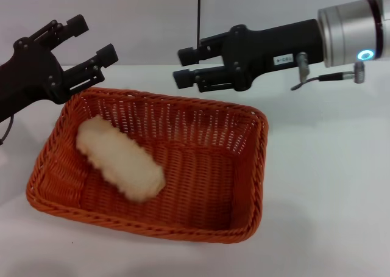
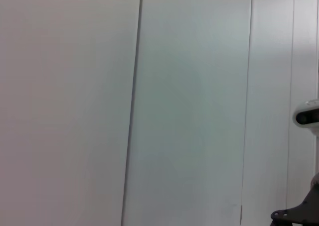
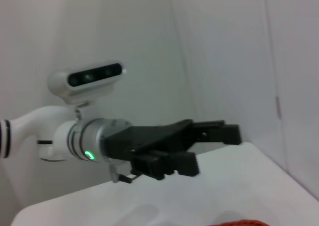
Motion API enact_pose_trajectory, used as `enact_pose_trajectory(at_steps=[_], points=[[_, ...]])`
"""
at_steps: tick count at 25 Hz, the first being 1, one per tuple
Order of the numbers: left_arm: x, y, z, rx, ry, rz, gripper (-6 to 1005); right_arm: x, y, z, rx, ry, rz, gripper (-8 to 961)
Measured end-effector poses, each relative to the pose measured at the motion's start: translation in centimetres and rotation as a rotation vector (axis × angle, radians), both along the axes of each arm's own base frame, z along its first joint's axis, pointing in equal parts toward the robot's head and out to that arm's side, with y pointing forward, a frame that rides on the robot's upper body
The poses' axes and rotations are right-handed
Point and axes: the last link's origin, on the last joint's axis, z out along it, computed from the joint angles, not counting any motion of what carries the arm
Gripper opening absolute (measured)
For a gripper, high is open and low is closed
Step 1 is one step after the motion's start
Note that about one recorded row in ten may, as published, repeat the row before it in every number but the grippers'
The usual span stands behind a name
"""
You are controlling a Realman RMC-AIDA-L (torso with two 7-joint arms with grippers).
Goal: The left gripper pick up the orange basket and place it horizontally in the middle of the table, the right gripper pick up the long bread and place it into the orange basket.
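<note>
The orange basket (image 1: 201, 167) lies lengthwise on the white table (image 1: 329, 185), left of centre in the head view. The long bread (image 1: 120, 158) is falling slantwise into the basket's left half, pale beige side up. My right gripper (image 1: 183, 66) hovers open and empty above the basket's far rim, fingers pointing left. My left gripper (image 1: 92, 39) is open and empty, raised over the basket's far left corner. In the right wrist view the left gripper (image 3: 212, 149) shows farther off, with a sliver of the basket (image 3: 239, 222) below it.
Bare white tabletop runs to the right of and in front of the basket. A light grey wall (image 1: 152, 21) stands behind, and a thin dark seam runs down it. The left wrist view shows only wall panels (image 2: 189, 106) and part of my right arm with its wrist camera.
</note>
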Motion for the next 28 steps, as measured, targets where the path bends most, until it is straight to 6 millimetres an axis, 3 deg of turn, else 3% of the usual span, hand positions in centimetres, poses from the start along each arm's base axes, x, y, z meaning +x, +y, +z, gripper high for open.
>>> enact_pose_trajectory(at_steps=[4, 9, 18, 24, 28], points=[[-0.1, 0.0, 0.0, 0.001, 0.000, 0.002, 810, 1.6, -0.3, 1.7, 0.084, 0.015, -0.017, 490], [-0.4, -0.4, 0.2, 0.011, -0.014, 0.018, 810, 4.8, -2.3, 5.5, 0.250, 0.078, -0.048, 515], [-2.2, -0.9, 1.9, 0.087, -0.027, 0.078, 810, 11.6, -9.2, 11.9, 0.651, 0.191, -0.046, 727], [-5.9, -2.7, 5.0, 0.242, -0.107, 0.190, 810, 16.3, -13.7, 13.8, 0.936, 0.262, -0.046, 769], [-6.8, -3.3, 5.7, 0.294, -0.129, 0.209, 810, 18.6, -16.2, 14.4, 1.057, 0.279, -0.026, 781]])
